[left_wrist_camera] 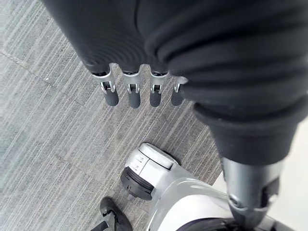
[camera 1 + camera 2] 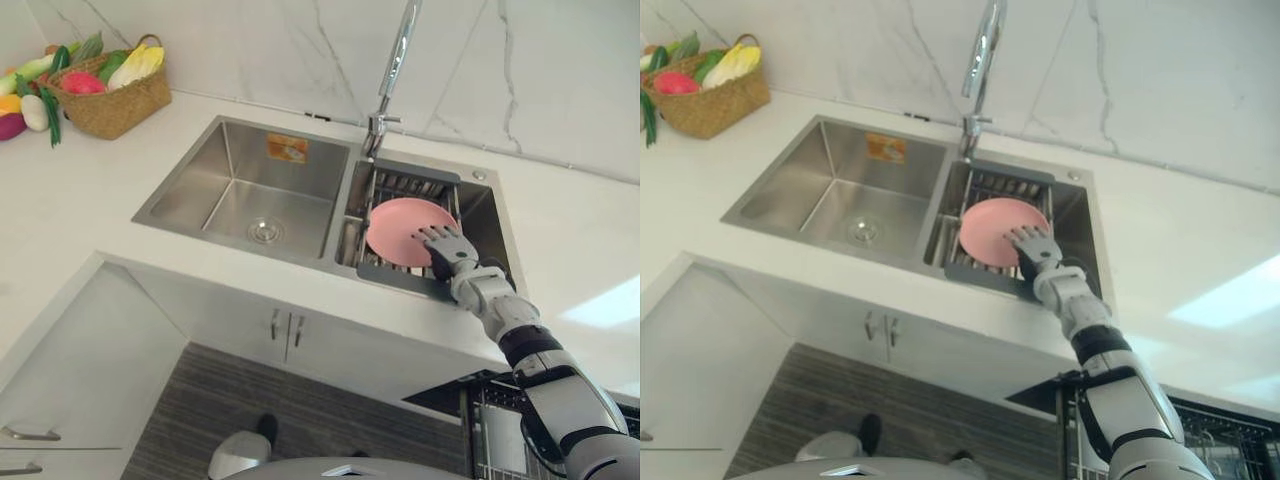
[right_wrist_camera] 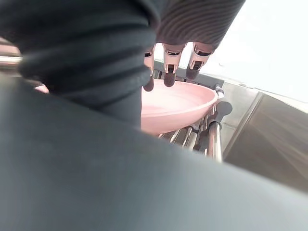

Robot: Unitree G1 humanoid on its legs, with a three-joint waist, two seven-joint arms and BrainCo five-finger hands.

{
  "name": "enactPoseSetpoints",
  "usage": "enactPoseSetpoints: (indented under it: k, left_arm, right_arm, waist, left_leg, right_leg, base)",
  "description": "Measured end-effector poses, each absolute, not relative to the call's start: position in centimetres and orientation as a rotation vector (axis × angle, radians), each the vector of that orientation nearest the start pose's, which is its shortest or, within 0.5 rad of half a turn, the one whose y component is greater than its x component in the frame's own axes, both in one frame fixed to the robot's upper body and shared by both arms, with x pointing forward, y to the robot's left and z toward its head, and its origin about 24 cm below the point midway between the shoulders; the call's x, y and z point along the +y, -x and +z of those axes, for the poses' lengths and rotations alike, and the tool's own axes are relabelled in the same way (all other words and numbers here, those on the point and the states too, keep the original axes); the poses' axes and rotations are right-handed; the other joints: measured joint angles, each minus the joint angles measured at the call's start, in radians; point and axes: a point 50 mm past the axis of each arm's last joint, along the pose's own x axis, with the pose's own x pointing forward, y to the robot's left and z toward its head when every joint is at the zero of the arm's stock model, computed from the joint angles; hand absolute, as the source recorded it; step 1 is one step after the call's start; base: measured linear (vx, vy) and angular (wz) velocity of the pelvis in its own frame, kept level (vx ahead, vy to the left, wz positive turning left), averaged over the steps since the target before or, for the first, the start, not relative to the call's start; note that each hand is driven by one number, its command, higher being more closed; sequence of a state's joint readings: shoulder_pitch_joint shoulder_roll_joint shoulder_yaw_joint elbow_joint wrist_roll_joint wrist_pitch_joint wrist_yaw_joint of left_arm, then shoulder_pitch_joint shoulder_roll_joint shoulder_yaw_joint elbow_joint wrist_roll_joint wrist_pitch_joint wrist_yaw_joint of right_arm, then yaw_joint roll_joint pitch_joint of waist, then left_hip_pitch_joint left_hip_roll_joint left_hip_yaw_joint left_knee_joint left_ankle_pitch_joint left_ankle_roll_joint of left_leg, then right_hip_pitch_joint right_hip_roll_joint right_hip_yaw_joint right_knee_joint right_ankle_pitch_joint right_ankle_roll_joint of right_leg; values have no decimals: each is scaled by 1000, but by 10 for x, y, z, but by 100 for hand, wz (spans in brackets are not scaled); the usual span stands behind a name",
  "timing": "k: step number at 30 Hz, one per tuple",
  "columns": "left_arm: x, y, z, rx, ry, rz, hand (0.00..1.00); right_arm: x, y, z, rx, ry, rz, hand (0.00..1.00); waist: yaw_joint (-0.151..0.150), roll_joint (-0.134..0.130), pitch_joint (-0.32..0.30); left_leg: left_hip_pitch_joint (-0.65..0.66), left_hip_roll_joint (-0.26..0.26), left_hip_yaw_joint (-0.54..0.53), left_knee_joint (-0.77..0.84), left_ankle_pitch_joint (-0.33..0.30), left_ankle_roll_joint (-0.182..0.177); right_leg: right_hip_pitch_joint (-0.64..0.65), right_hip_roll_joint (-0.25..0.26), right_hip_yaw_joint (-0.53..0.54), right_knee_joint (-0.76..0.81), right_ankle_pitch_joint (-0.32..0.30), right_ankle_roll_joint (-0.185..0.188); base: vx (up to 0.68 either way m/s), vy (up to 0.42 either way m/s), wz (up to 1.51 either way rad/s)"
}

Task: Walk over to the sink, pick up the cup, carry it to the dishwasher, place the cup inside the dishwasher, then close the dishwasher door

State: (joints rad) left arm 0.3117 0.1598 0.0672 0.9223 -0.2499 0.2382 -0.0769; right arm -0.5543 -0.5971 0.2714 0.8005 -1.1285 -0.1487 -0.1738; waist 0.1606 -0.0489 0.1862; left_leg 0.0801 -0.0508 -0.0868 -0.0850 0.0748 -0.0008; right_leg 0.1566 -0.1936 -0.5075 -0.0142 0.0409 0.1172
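A shallow pink dish (image 2: 400,225) lies on a wire drain rack (image 2: 400,185) in the right basin of the steel sink (image 2: 180,195); no cup is visible. My right hand (image 2: 447,247) reaches in from the near side, open, its fingers (image 3: 168,62) straight and spread just over the dish's (image 3: 183,103) near rim. I cannot tell if they touch it. My left hand (image 1: 132,91) hangs open over the grey striped floor, holding nothing.
A tall faucet (image 2: 395,70) rises behind the divider between the basins. A woven basket of vegetables (image 2: 110,95) stands at the counter's far left. White cabinet doors (image 2: 285,335) sit below the sink. An open dishwasher rack (image 2: 500,430) shows at the lower right.
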Motion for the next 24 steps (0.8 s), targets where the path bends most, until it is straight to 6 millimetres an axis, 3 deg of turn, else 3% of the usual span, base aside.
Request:
enactPoseSetpoints:
  k: [24]
  left_arm:
    - [218, -3, -166, 1432, 142, 239, 0]
  right_arm:
    - [-255, -336, 52, 21, 1764, 201, 100]
  waist:
    - [0, -12, 4]
  left_leg:
    - [9, -4, 7, 0, -5, 8]
  right_leg:
    - [21, -7, -17, 4, -11, 3]
  base:
    - [2, 3, 4]
